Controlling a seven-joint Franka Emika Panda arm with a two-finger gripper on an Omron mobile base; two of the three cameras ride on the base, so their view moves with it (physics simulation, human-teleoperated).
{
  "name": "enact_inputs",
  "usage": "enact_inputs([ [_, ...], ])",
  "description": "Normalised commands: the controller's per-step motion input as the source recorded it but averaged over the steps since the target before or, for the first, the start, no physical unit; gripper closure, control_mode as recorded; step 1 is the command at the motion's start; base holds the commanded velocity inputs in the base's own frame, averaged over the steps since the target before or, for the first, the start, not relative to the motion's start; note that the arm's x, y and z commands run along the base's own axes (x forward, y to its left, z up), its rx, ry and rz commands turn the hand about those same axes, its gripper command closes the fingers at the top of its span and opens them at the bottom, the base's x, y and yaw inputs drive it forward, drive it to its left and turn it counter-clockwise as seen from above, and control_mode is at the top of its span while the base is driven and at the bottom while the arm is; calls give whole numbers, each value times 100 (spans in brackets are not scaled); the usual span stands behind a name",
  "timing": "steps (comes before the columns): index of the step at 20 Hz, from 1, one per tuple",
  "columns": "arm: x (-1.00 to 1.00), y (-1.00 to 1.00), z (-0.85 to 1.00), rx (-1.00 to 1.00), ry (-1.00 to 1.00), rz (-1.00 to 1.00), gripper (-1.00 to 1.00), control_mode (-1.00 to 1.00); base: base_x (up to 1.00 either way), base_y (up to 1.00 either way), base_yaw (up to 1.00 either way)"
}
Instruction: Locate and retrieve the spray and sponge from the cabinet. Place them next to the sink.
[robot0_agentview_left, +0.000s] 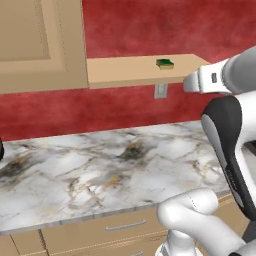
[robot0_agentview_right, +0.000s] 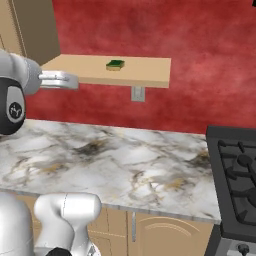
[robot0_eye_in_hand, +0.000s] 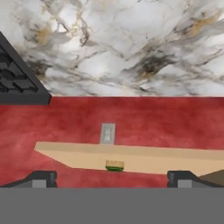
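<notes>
Lying flat on the tan wooden shelf board (robot0_agentview_right: 150, 67) jutting from the wall cabinet (robot0_agentview_left: 40, 45), the small green-topped, yellow-bottomed sponge (robot0_agentview_right: 115, 64) is probably light and squashy, best pinched across its short sides. Facing it in the hand view, the gripper (robot0_eye_in_hand: 111, 180) is standing fully open, holding and touching nothing.

Marble counter (robot0_agentview_left: 100, 170), stove (robot0_agentview_right: 235, 175) (outlet (robot0_agentview_right: 137, 93) above)

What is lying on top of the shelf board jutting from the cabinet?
Only the sponge lies on the shelf board. No spray stands there; the cabinet interior stays hidden.
</notes>
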Motion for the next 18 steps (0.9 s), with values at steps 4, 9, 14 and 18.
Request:
enact_inputs([
  [4,68,-14,0,0,3,9,-100,-100,0,0,0],
  [9,58,-12,-8,0,-4,8,-100,-100,0,0,0],
  [14,72,9,-15,-2,-3,-8,-100,-100,0,0,0],
  [18,62,9,-4,-1,1,-14,-100,-100,0,0,0],
])
